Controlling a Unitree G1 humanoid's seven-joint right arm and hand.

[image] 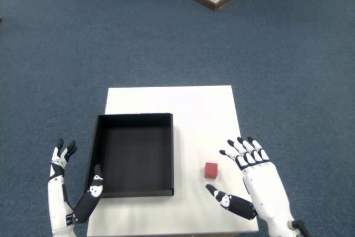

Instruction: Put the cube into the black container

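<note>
**A:** While the right robot hand [256, 184] hangs over the near right corner of the surface [194, 109], how do its fingers stand?

**B:** Spread wide, holding nothing. Four fingers [242, 150] fan away from the robot, and the thumb [228, 201] sticks out to the left, lower down. The palm faces the cube.

**A:** And the cube [210, 170]?

**B:** It is small and red. It sits on the white surface just left of that hand, in the open gap between fingers and thumb. Nothing touches it.

**A:** Where is the container [133, 155] from the cube?

**B:** To the cube's left, with a strip of bare surface between them. It is a black, square, open box with low walls, and nothing lies inside. The cube is level with its nearer half.

**A:** Anything beyond the container?

**B:** The left robot hand [69, 187] is on the far side of the container from the cube. Its fingers are raised and apart, off the surface's edge, and its dark thumb lies by the container's near left corner. I cannot tell if it touches.

**A:** And around the surface?

**B:** Blue carpet [83, 43] on all sides.
</note>
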